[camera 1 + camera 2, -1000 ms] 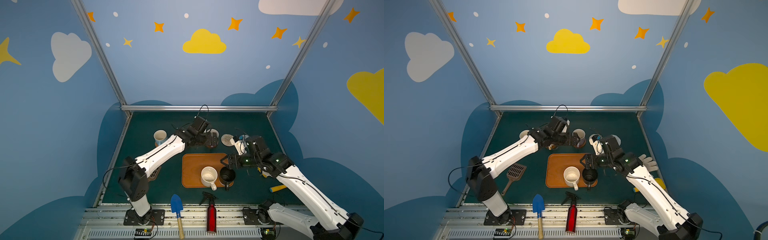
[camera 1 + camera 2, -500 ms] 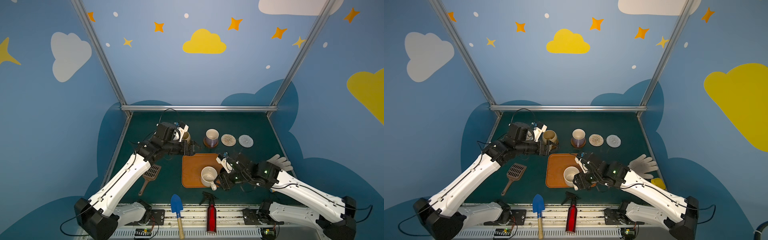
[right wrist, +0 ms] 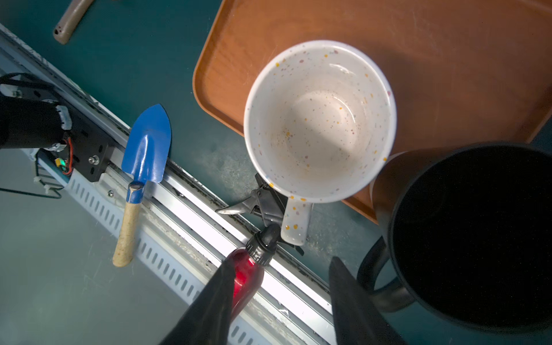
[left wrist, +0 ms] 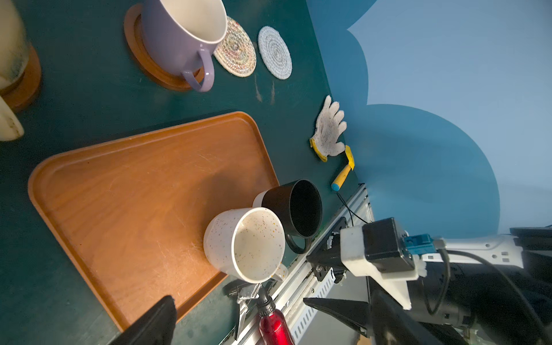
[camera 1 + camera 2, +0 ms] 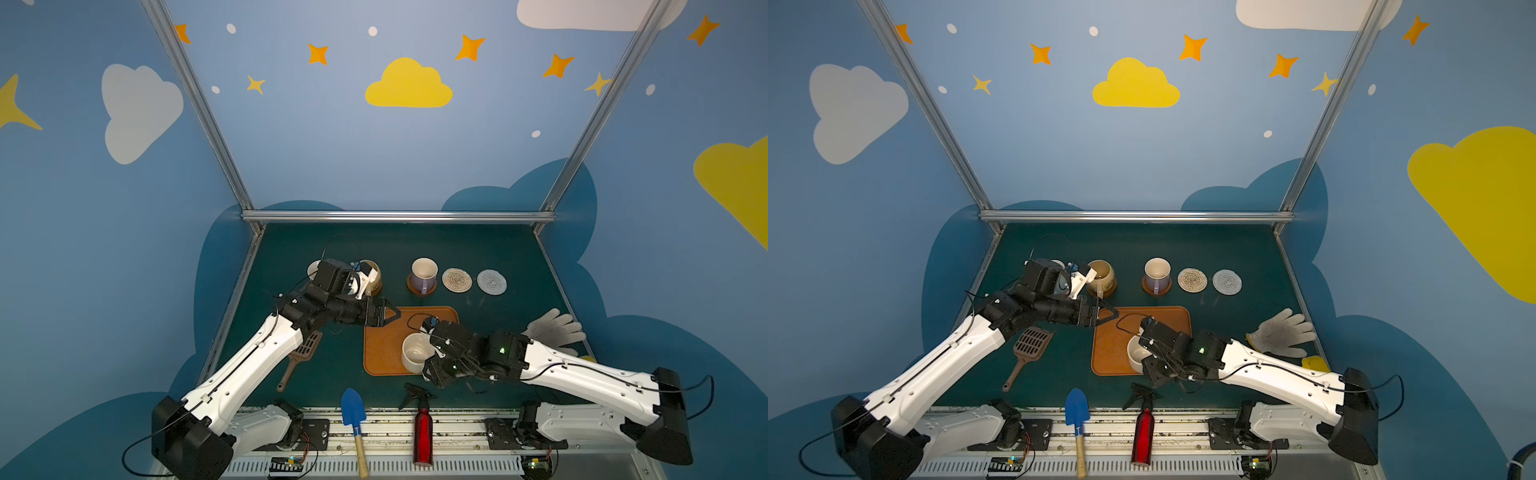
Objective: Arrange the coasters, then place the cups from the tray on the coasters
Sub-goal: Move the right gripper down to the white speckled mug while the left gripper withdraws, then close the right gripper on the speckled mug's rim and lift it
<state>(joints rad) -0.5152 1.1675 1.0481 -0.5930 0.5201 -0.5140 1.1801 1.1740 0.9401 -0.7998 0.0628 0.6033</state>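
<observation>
The cream speckled cup (image 3: pixel 319 119) and the black cup (image 3: pixel 472 236) stand side by side at the near edge of the orange-brown tray (image 5: pixel 382 349). My right gripper (image 3: pixel 280 301) hovers open just above the cream cup's handle, with nothing between its fingers. My left gripper (image 5: pixel 384 316) is open and empty over the tray's far left corner. In the far row, the lavender cup (image 5: pixel 424 274) and the tan-yellow cup (image 5: pixel 370 276) each sit on a dark brown coaster. To their right lie the bare beige coaster (image 5: pixel 456 279) and pale grey coaster (image 5: pixel 491 282).
A red spray bottle (image 5: pixel 423 432) and a blue trowel (image 5: pixel 353 409) lie on the front rail, close below my right gripper. A brown slotted scoop (image 5: pixel 303 353) sits left of the tray. A white glove (image 5: pixel 552 328) lies at the right.
My left arm has drawn back from the far row to the tray's far left corner. My right arm has swung down to the tray's near edge, and its jaws have narrowed.
</observation>
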